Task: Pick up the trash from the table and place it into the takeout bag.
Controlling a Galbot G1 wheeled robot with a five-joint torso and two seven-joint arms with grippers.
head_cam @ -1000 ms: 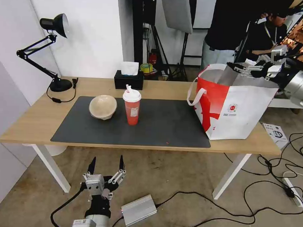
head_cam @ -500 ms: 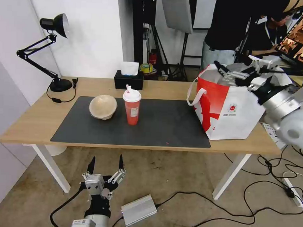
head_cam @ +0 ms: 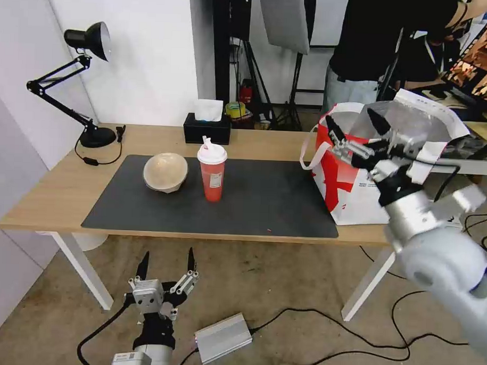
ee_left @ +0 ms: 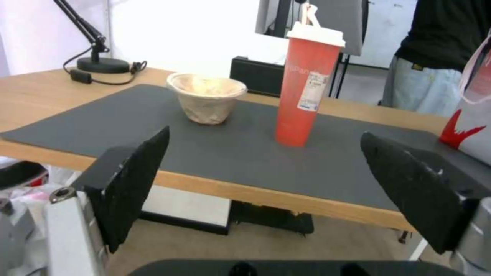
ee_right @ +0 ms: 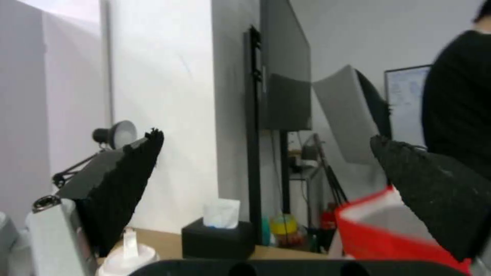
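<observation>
The right gripper (head_cam: 357,132) hangs empty with fingers spread at the mouth of the takeout bag (head_cam: 360,186), which stands on the table (head_cam: 51,197) at about three o'clock. At nine o'clock from it on the mat (head_cam: 253,204) stand the red drink cup (head_cam: 211,172) and, beside that, the beige paper bowl (head_cam: 165,172). A black tissue box (head_cam: 206,129) sits behind them. The left gripper (head_cam: 166,265), fingers apart, waits below the table edge at six o'clock.

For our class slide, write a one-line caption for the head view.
Open right gripper hovers at the takeout bag; beige paper bowl and red drink cup wait.
</observation>
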